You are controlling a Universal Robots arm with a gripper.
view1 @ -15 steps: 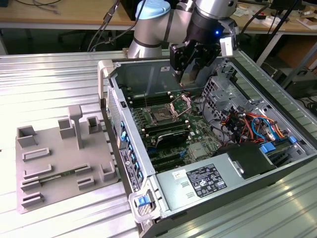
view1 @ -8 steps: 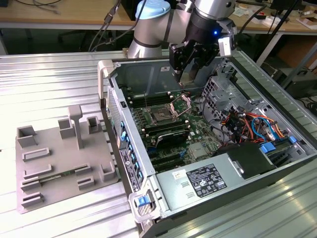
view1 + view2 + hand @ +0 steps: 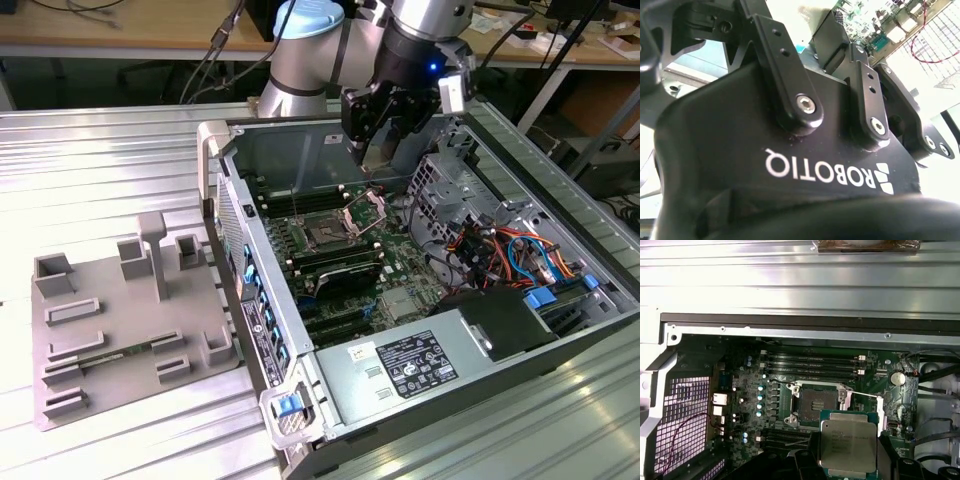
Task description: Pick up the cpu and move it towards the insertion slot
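- The gripper hangs over the open computer case, clamped on the cpu; in the first wrist view the silvery plate sits between its 2 dark fingers, near the camera.
- Just beyond the cpu lies the insertion slot, its metal frame swung open and the green board around it.
- Risk, as I judge it: a tilted or off-centre cpu could scrape the socket contacts, or catch the raised frame.
- Hard to tell: the cpu's lower edge is cut off, and the second wrist view shows mostly the gripper's black body.
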